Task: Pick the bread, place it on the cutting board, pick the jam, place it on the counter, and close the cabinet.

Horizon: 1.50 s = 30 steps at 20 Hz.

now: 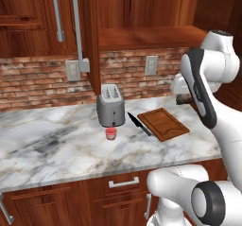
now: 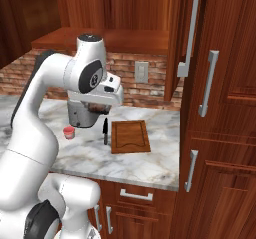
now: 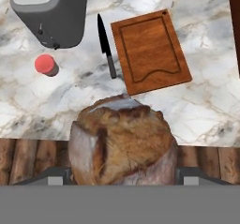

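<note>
No readable text, labels, brands, numbers or signs on anything in these views

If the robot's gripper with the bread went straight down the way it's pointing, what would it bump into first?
Probably the bare counter near its front edge. The gripper, shut on the bread, points down just short of the cutting board, though depth is hard to judge.

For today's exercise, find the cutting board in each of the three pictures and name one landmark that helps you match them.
Left base view: cutting board lies right of centre on the counter.
Right base view: it lies at centre, right of the knife.
Hand view: it sits upper right, above the bread.
Shared landmark: the knife lies along the board's toaster side, with the toaster and red jam beyond it.
</note>
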Motion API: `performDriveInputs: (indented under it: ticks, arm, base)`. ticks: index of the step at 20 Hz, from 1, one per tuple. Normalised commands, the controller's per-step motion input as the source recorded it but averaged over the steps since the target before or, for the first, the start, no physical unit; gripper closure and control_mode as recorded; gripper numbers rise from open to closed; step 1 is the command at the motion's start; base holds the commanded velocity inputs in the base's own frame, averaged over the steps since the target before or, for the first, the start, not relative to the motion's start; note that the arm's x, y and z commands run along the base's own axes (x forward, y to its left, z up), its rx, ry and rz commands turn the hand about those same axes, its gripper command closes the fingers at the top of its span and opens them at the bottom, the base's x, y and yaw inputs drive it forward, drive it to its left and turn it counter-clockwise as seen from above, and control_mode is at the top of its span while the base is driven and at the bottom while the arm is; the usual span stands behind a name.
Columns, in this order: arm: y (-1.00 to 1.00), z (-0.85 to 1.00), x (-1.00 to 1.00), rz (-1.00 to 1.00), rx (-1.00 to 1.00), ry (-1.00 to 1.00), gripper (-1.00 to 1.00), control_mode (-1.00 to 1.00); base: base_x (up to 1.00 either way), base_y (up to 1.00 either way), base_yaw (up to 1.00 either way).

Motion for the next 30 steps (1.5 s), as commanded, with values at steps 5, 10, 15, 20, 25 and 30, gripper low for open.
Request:
performDriveInputs:
  ticks: [5, 10, 15, 20, 25, 30]
  arm:
    - [0.00, -0.32, 0.08, 0.00, 0.00, 0.00, 1.00, -1.00]
    - [-0.03, -0.21, 0.27, 0.00, 0.00, 0.00, 1.00, -1.00]
    - [-0.06, -0.17, 0.30, 0.00, 0.00, 0.00, 1.00, -1.00]
    - [-0.10, -0.20, 0.23, 0.00, 0.00, 0.00, 1.00, -1.00]
    - [-0.09, -0.29, 0.19, 0.00, 0.00, 0.00, 1.00, -1.00]
    - [-0.05, -0.28, 0.20, 0.00, 0.00, 0.00, 1.00, -1.00]
  base:
    - [0.00, 0.00, 0.00]
    - [0.00, 0.00, 0.00]
    - [0.00, 0.00, 0.00]
    - [0.00, 0.00, 0.00]
    - [0.00, 0.00, 0.00]
    - [0.00, 0.00, 0.00]
